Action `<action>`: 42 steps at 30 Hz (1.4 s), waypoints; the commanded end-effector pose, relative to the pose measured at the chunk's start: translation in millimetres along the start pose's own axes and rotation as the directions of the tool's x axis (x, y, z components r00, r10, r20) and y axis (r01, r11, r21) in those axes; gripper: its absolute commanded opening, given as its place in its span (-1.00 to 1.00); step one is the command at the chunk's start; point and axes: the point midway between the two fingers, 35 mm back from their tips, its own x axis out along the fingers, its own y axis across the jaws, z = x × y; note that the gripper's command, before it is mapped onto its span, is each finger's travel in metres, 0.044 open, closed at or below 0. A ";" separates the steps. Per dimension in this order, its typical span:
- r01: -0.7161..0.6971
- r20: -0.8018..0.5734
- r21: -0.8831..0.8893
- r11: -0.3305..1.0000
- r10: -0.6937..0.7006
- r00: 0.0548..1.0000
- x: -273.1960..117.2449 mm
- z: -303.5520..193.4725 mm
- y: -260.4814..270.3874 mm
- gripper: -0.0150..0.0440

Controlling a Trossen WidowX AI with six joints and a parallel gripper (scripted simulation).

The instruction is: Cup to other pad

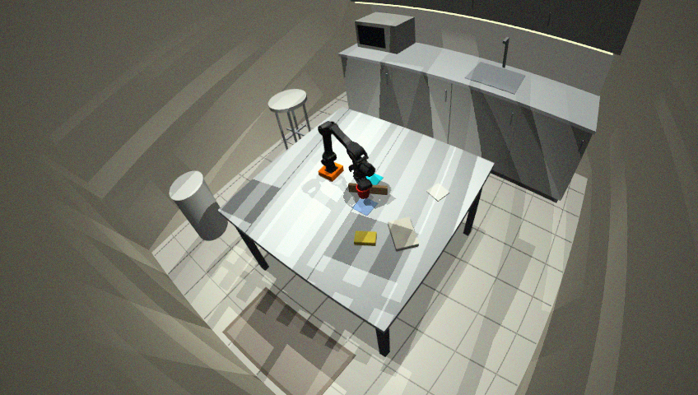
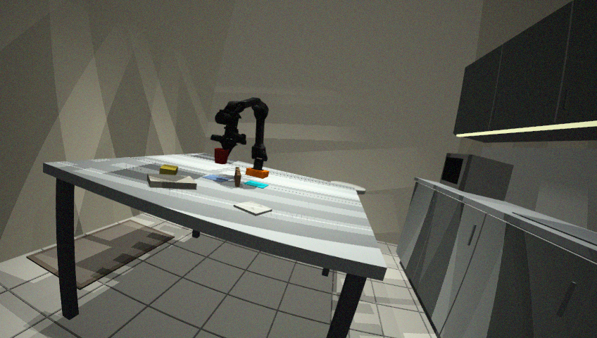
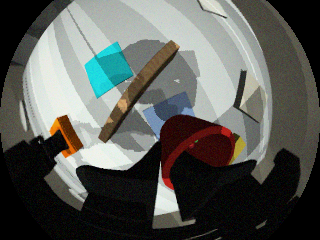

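Note:
The red cup point(image 1: 362, 192) point(image 2: 220, 155) point(image 3: 176, 131) hangs above the table, clear of the blue pad point(image 1: 365, 207) point(image 2: 215, 177) point(image 3: 154, 118), and looks roughly upright. My gripper point(image 1: 362, 184) point(image 2: 227, 148) point(image 3: 163, 145) is shut on the cup's wall, one finger inside the rim. A small green spot, apparently a marble, shows inside the cup in the wrist view; the rest of the inside is hidden by the finger and wall. The cyan pad point(image 1: 376, 178) point(image 2: 256, 184) point(image 3: 107, 71) lies bare on the far side of the wooden barrier.
The upright brown wooden barrier point(image 1: 378, 189) point(image 2: 237, 177) point(image 3: 144, 82) stands between the pads. A yellow block point(image 1: 365, 238) point(image 2: 168, 169) and a beige slab point(image 1: 403, 234) point(image 2: 171, 182) lie beyond the blue pad. A thin pale tile point(image 1: 437, 192) point(image 2: 253, 208) lies off to the side.

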 end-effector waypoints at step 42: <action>0.004 0.002 0.003 1.000 -0.004 1.000 -0.3 30.5 43.2 -0.49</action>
